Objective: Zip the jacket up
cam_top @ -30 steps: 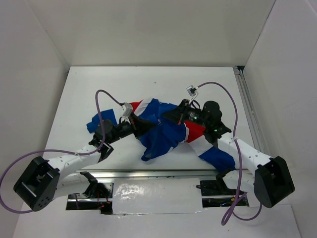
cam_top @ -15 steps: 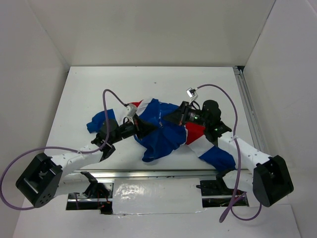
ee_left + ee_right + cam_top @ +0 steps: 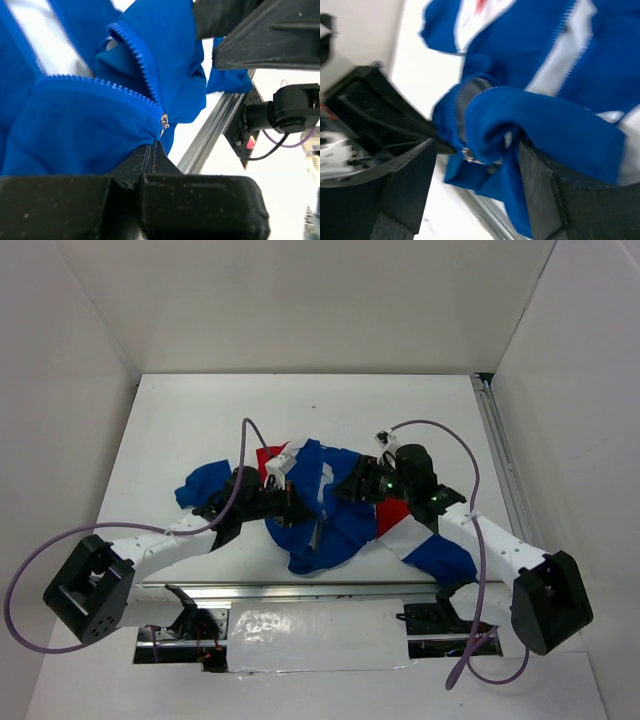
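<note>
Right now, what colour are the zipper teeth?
Blue, matching the jacket; left wrist view shows the teeth best.

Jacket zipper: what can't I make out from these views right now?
- Top view: the jacket is bunched; its zipper is too small, and the left arm and right arm cover the middle.
- Left wrist: the left hand pinches cloth below the slider; both tooth rows vanish into folds.
- Right wrist: motion blur; whether the open right hand touches cloth is unclear.
</note>
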